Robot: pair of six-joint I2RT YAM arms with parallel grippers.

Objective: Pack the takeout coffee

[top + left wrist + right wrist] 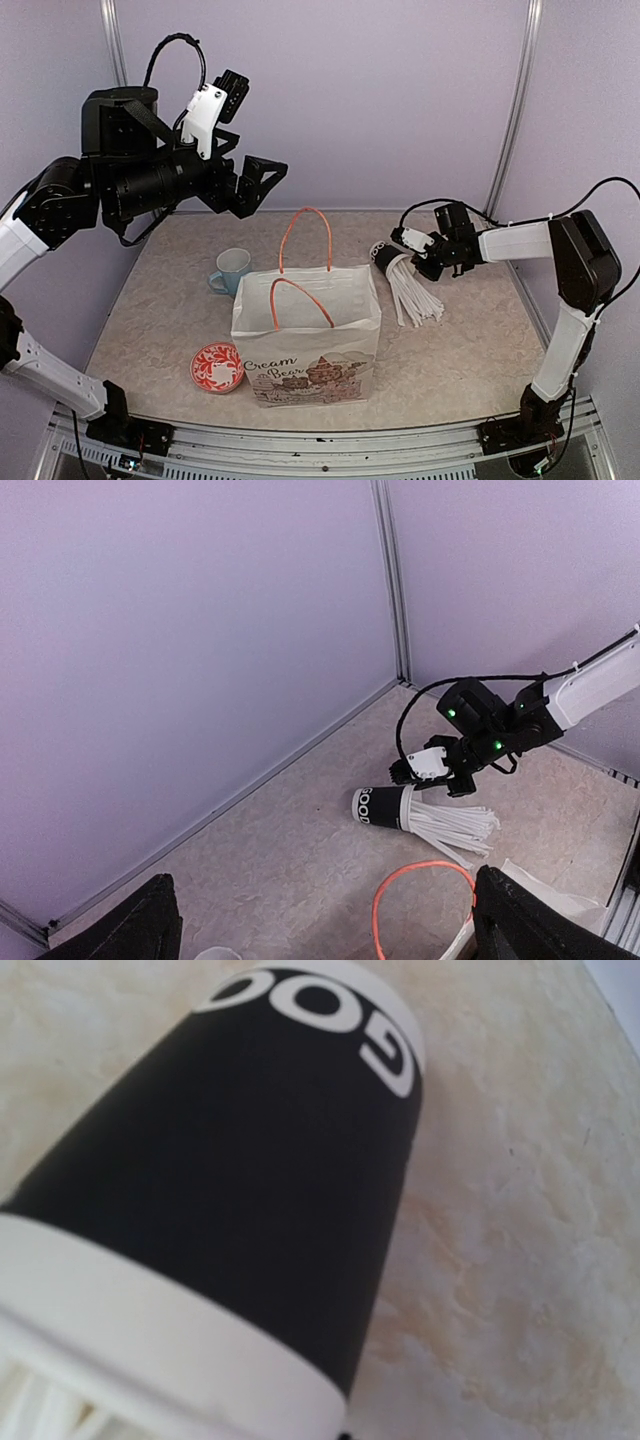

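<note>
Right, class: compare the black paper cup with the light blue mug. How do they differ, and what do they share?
The black cup lies on its side, white straws spilling from its mouth; the light blue mug stands upright. The cup bears white lettering and has no handle; the mug looks plain and has a handle. Both rest on the table near the paper bag.

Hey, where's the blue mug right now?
In the overhead view, the blue mug stands left of centre, just behind the paper bag's left corner, with the red patterned disc nearer the front.
</note>
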